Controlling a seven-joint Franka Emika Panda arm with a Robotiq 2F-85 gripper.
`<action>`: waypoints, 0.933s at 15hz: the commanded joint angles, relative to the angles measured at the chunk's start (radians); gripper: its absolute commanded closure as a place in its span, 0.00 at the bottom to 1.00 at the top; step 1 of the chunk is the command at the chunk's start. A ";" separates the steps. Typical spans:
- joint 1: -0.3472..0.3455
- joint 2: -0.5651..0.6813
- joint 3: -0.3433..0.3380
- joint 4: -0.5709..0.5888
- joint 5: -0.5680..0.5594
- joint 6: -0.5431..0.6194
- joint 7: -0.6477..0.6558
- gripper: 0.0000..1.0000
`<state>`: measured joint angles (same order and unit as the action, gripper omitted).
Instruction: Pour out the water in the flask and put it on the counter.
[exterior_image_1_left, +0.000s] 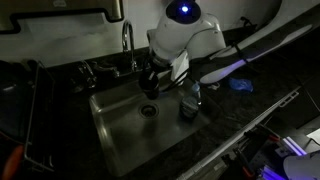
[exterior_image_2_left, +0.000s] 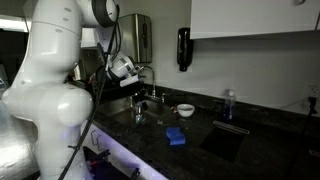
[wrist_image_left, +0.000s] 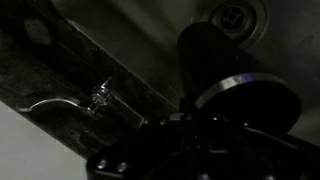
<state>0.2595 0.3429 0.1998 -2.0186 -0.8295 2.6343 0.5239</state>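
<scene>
The nearest risk is the grip itself. The gripper (exterior_image_1_left: 151, 80) appears closed on the flask's rim, though the wrist view is too dark to show the fingers clearly. The flask's smooth rim could slip as it is tipped, and it would then drop into the sink (exterior_image_1_left: 115, 130). Next, if the tilt is quick or off-centre, water could land on the counter (exterior_image_2_left: 250, 140) rather than run to the drain (wrist_image_left: 236, 12). Farther out, the faucet (exterior_image_1_left: 127, 45) stands at about 11 o'clock from the gripper in an exterior view, and a wide wrist turn might hit it.

In the wrist view the flask sits at 12 o'clock from the gripper, reaching away from it. It hangs over the sink, with the drain beyond it at 1 o'clock. It is not on the counter yet.
</scene>
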 joint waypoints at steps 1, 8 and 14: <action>-0.084 -0.031 0.072 -0.036 0.250 0.016 -0.237 0.98; -0.079 -0.041 0.039 -0.009 0.718 -0.044 -0.549 0.98; -0.090 -0.057 -0.034 0.031 0.763 -0.061 -0.517 0.98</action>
<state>0.1866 0.3291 0.1898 -2.0105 -0.0938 2.6188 0.0050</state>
